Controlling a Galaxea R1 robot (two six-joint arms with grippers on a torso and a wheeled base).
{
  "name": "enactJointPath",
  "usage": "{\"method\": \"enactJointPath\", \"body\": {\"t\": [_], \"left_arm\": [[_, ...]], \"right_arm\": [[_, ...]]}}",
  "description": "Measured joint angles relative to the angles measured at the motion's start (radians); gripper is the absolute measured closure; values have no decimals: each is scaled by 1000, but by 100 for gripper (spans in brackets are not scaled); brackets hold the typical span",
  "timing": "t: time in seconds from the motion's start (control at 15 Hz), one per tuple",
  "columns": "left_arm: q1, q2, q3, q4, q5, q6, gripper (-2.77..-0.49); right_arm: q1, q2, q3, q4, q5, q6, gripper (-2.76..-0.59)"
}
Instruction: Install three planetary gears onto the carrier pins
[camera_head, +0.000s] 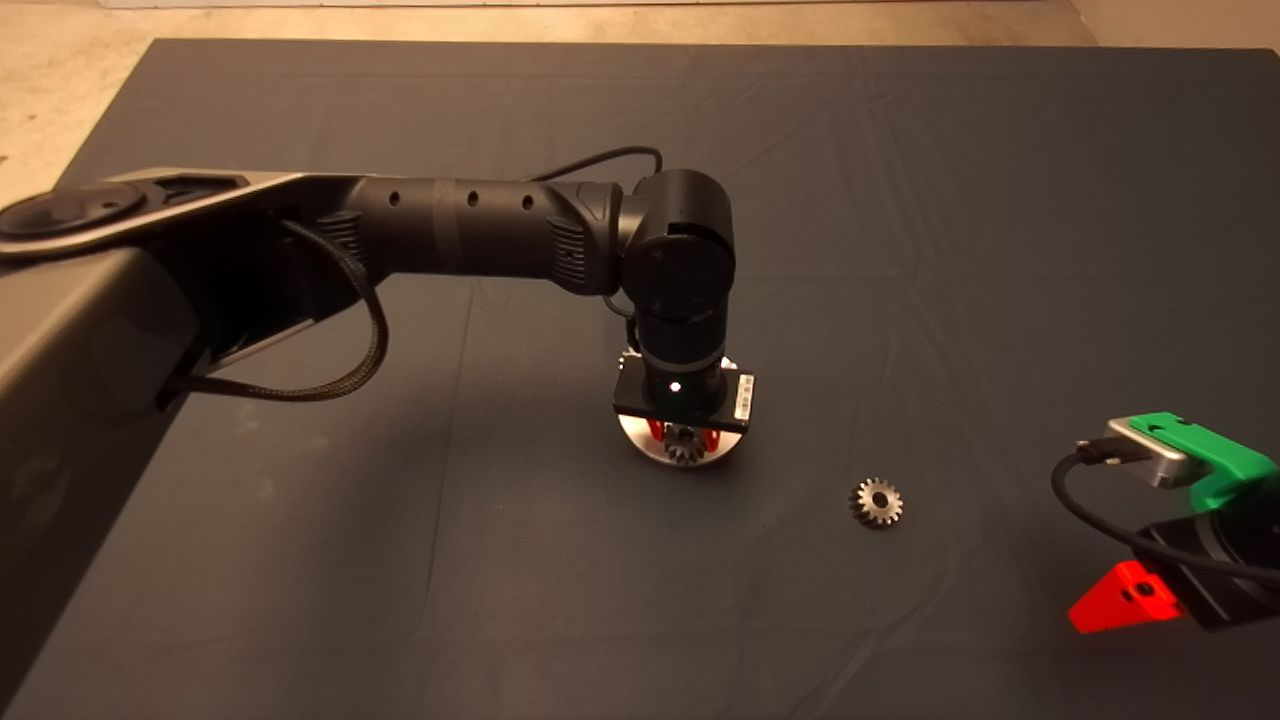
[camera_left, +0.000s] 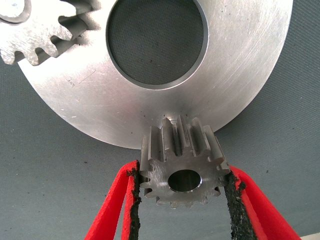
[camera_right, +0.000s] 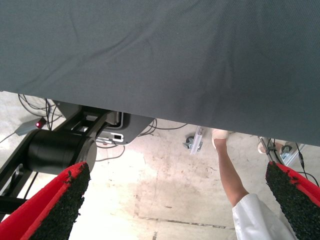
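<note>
My left gripper (camera_left: 182, 182) is shut on a small silvery planetary gear (camera_left: 182, 162), black pads (camera_left: 134, 200) pressing its toothed sides. The gear hangs over the rim of the shiny silver disc (camera_left: 240, 75), which has a large central hole. A second gear (camera_left: 35, 30) sits on the disc with a carrier pin (camera_left: 11, 10) showing in its bore; the other pins are hidden. In the head view the left gripper (camera_head: 684, 438) points down at the disc (camera_head: 640, 440) at mid-mat. A third gear (camera_head: 877, 502) lies loose on the mat to the right. My right gripper (camera_head: 1130, 597) waits open at the lower right.
The dark mat (camera_head: 900, 250) covers the table, with bare floor beyond its far edge. The left arm (camera_head: 450, 225) spans the left half of the mat. The right wrist view shows the mat's edge, floor cables and a person's leg (camera_right: 230, 170).
</note>
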Motion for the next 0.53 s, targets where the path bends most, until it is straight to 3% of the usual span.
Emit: {"method": "enactJointPath", "body": {"t": [0.4,0.53], "left_arm": [[-2,-1,18,3,-8,0,-121],[-25,-3,63,2,-9,-2,-133]], "right_arm": [[0,0,0,0,0,0,-263],[0,0,0,0,0,0,-263]]}}
